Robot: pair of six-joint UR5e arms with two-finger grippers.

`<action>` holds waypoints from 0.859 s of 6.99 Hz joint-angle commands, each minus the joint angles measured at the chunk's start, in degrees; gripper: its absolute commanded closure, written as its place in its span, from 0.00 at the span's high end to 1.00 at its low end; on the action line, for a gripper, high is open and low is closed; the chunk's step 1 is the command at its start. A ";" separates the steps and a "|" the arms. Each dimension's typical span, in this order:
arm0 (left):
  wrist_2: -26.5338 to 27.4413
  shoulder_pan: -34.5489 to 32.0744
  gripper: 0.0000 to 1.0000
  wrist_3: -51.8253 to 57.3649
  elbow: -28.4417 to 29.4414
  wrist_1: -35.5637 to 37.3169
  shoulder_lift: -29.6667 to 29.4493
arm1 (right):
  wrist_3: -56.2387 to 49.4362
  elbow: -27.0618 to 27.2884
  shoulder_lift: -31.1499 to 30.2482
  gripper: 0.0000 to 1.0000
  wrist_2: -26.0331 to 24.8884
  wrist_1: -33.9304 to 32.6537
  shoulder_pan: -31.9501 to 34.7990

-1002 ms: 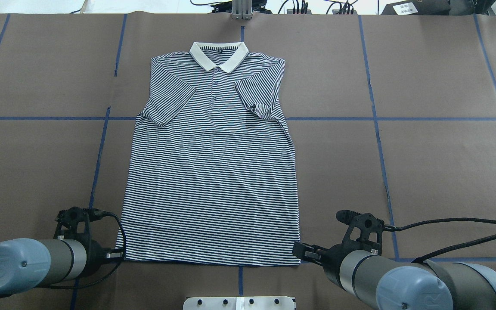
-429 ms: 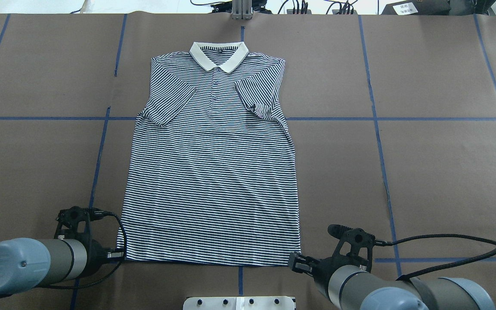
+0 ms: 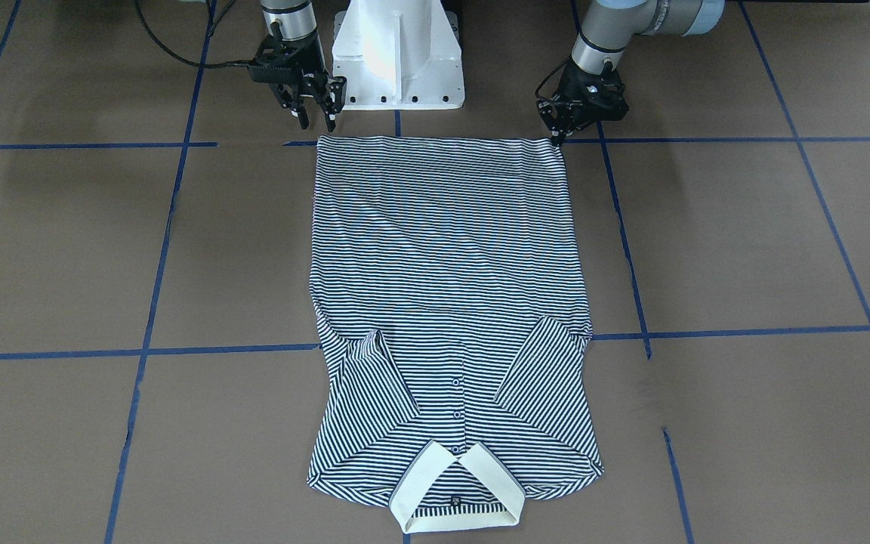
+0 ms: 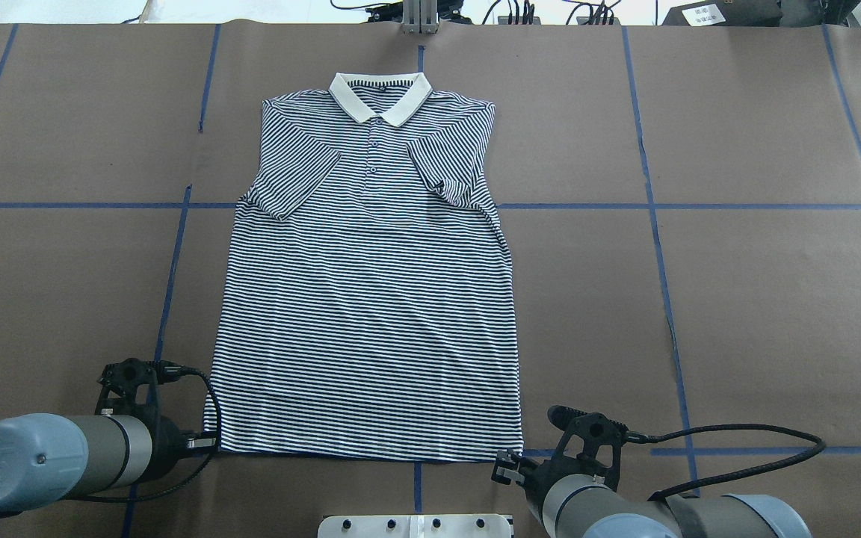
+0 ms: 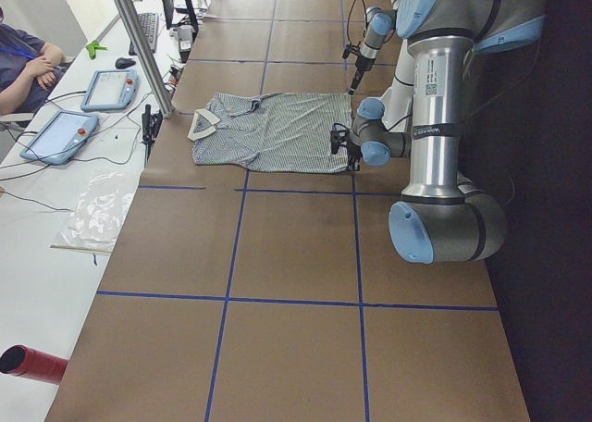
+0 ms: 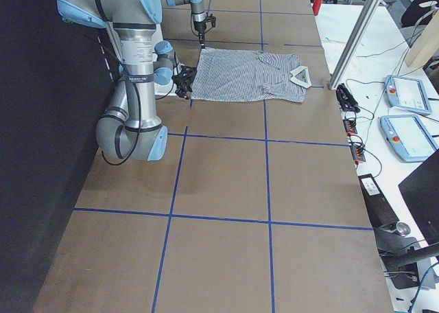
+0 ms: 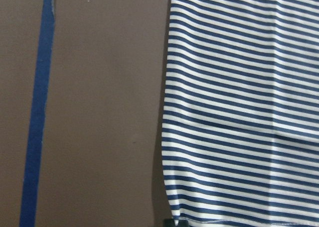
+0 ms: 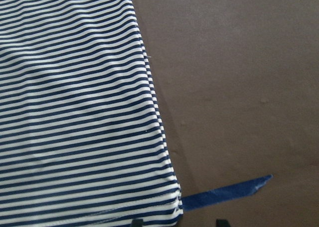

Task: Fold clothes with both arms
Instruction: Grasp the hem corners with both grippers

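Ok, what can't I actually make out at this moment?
Left gripper at the polo shirt hem corner: open or shut unclear; front view too small, left wrist view cuts the fingers at its bottom edge.
Right gripper: right wrist view shows only fingertips at the frame edge.
Collar tag: too small to read in the front view.

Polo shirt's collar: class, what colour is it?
The polo shirt has a plain cream collar; best seen in the exterior front-facing view.
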 commanded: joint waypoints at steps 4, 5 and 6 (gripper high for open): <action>0.00 0.01 0.00 0.00 -0.04 0.00 -0.01 | -0.29 -1.70 0.67 0.51 -0.69 -0.10 0.78; 0.00 0.01 0.00 0.00 -0.04 0.00 0.08 | -0.21 -2.66 1.72 0.50 -0.69 -0.01 0.78; 0.00 0.01 0.00 0.00 -0.04 -0.09 -0.01 | -0.21 -3.11 2.25 0.48 -0.69 -0.10 0.78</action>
